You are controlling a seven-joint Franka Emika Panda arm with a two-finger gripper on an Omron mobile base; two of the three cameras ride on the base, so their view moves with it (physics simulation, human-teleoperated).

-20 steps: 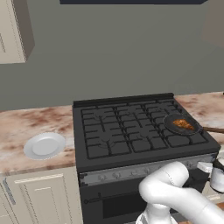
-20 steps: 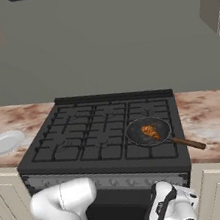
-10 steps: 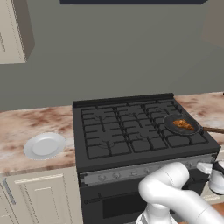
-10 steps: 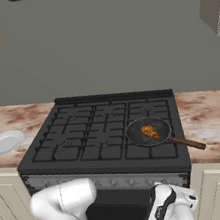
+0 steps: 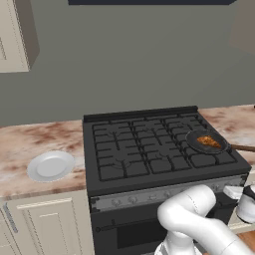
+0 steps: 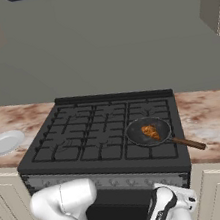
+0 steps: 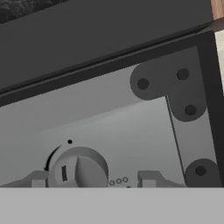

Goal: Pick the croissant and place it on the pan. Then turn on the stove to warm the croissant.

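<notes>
The croissant (image 5: 209,142) (image 6: 150,132) lies inside the dark pan (image 5: 198,141) (image 6: 136,132), which sits on the front right burner of the black stove (image 5: 144,149) (image 6: 86,136). The pan's brown handle (image 6: 189,143) points right over the counter. In the hand view my gripper (image 7: 92,181) is open, close against the grey knob strip (image 7: 131,131). One fingertip (image 7: 37,180) shows left of a round grey knob (image 7: 78,168) and the other fingertip (image 7: 148,178) right of it. The knob's ridge stands roughly upright, below a small black dot.
A round white plate (image 5: 51,166) (image 6: 5,142) rests on the marbled counter left of the stove. My arm's white elbow (image 5: 191,211) (image 6: 64,203) bulges low in front of the oven door. Cream cabinets flank the range.
</notes>
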